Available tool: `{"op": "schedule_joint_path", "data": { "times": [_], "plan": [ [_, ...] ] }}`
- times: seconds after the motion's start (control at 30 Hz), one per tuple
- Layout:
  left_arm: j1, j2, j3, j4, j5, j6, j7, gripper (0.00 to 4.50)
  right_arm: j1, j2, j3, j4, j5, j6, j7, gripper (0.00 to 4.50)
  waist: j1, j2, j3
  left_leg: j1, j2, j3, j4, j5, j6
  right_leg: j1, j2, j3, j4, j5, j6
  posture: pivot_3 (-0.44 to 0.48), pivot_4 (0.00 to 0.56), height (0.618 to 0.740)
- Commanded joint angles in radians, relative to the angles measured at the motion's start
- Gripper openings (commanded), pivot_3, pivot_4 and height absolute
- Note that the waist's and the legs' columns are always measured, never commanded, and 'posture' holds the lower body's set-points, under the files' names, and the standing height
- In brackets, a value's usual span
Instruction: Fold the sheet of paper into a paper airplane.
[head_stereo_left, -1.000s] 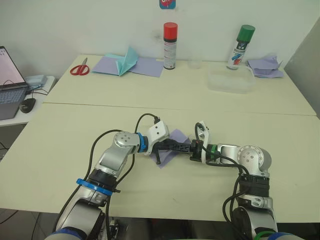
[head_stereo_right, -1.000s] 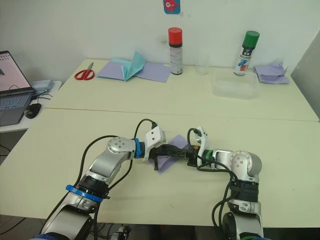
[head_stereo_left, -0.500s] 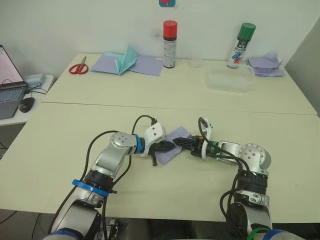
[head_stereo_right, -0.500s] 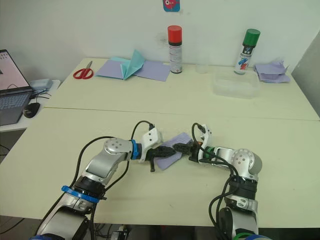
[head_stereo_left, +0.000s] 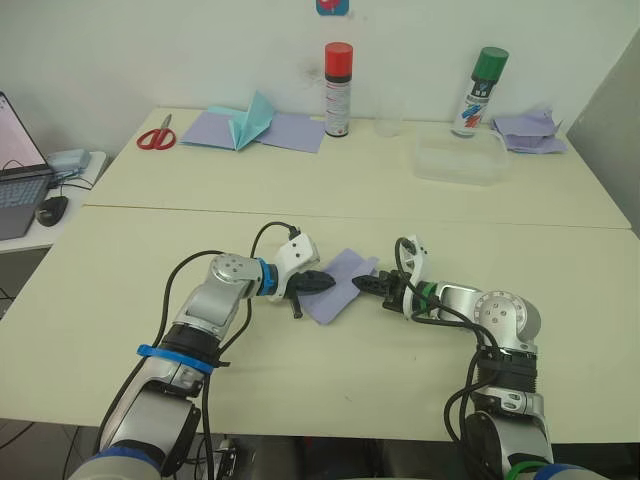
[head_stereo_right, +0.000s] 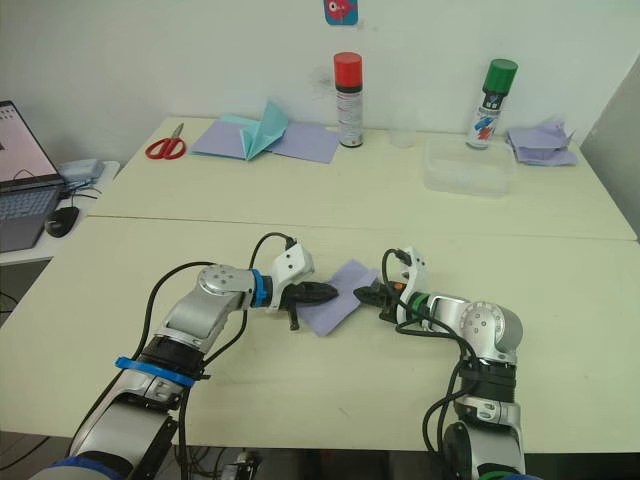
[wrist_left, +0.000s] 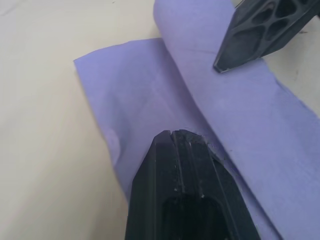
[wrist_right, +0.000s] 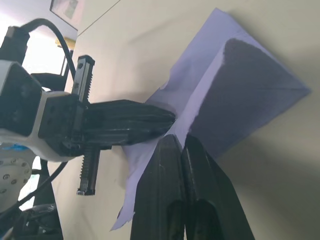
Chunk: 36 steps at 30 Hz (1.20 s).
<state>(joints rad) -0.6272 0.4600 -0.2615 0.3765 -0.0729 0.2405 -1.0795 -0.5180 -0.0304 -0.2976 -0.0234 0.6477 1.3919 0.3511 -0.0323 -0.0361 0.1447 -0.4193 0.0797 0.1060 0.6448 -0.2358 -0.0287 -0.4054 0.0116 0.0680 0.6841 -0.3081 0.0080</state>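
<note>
- the near table (head_stereo_left: 120, 300) carries the work; behind its seam, well apart from both arms, stand a red-capped spray can (head_stereo_left: 338, 76), a green-capped spray can (head_stereo_left: 477, 92), a clear tray (head_stereo_left: 458, 160), scissors (head_stereo_left: 157, 134), a teal paper plane (head_stereo_left: 250, 120) and a crumpled lavender pile (head_stereo_left: 528, 128).
- the sheet of paper (head_stereo_left: 338, 286) lies flat on the near table between the two arms, partly folded, with its long axis running on a diagonal from the near-left corner up toward the far-right corner.
- a raised fold runs along that diagonal; in the right wrist view it stands up as a shallow tent (wrist_right: 250, 95) rather than lying pressed flat.
- the left gripper (head_stereo_left: 318, 281) comes in from the robot's left with its fingers pressed together, holding nothing, tips over the sheet's left edge.
- the right gripper (head_stereo_left: 366, 284) comes in from the right, its fingers closed on the sheet's right edge.
- the two grippers point at each other across the sheet's short width, so the sheet lies straight ahead of each; both look about equally near.
- judged from this, the next press turns on the crease line that runs crosswise between the two tips.
</note>
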Motion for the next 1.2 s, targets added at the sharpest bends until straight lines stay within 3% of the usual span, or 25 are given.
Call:
{"op": "schedule_joint_path", "data": {
  "times": [0.03, 0.2, 0.43, 0.8, 1.2],
  "plan": [
    [-0.027, 0.007, 0.012, -0.018, -0.007, -0.023, -0.019, 0.00, -0.001, -0.054, 0.002, -0.034, 0.096, 0.081, 0.086, 0.02, 0.000, 0.000, 0.000, 0.000, 0.000, 0.000, 0.000, 0.000, 0.000, 0.000, 0.000, 0.000, 0.000, 0.000, 0.000, 0.000, 0.150, 0.740],
    [-0.013, 0.025, -0.004, -0.134, -0.043, 0.037, -0.097, 0.00, -0.016, -0.209, 0.066, -0.043, 0.199, 0.190, 0.230, 0.02, 0.001, 0.001, 0.001, -0.002, 0.000, 0.000, 0.000, 0.000, 0.000, -0.001, 0.000, 0.000, -0.002, 0.000, 0.000, 0.000, 0.150, 0.740],
    [0.031, 0.059, -0.028, -0.263, -0.061, 0.108, -0.153, 0.00, -0.048, -0.313, 0.168, 0.055, 0.174, 0.104, 0.328, 0.02, -0.002, 0.001, 0.001, -0.002, 0.000, 0.000, 0.000, 0.000, 0.000, -0.001, 0.002, 0.001, -0.002, 0.000, 0.000, 0.000, 0.150, 0.740],
    [0.087, 0.048, -0.081, -0.312, -0.021, 0.081, -0.111, 0.00, -0.064, -0.472, 0.342, 0.107, 0.182, 0.041, 0.565, 0.02, 0.003, 0.001, 0.001, -0.004, 0.000, -0.002, 0.001, 0.000, 0.000, -0.001, 0.002, 0.002, -0.002, 0.000, 0.000, 0.000, 0.150, 0.740],
    [0.111, 0.061, -0.131, -0.319, 0.009, 0.065, -0.122, 0.00, -0.104, -0.518, 0.433, 0.158, 0.132, -0.046, 0.661, 0.02, 0.003, 0.001, 0.001, -0.004, 0.000, -0.004, 0.001, 0.000, 0.000, -0.001, 0.003, 0.002, -0.001, 0.000, 0.000, 0.000, 0.150, 0.740]
  ]
}}
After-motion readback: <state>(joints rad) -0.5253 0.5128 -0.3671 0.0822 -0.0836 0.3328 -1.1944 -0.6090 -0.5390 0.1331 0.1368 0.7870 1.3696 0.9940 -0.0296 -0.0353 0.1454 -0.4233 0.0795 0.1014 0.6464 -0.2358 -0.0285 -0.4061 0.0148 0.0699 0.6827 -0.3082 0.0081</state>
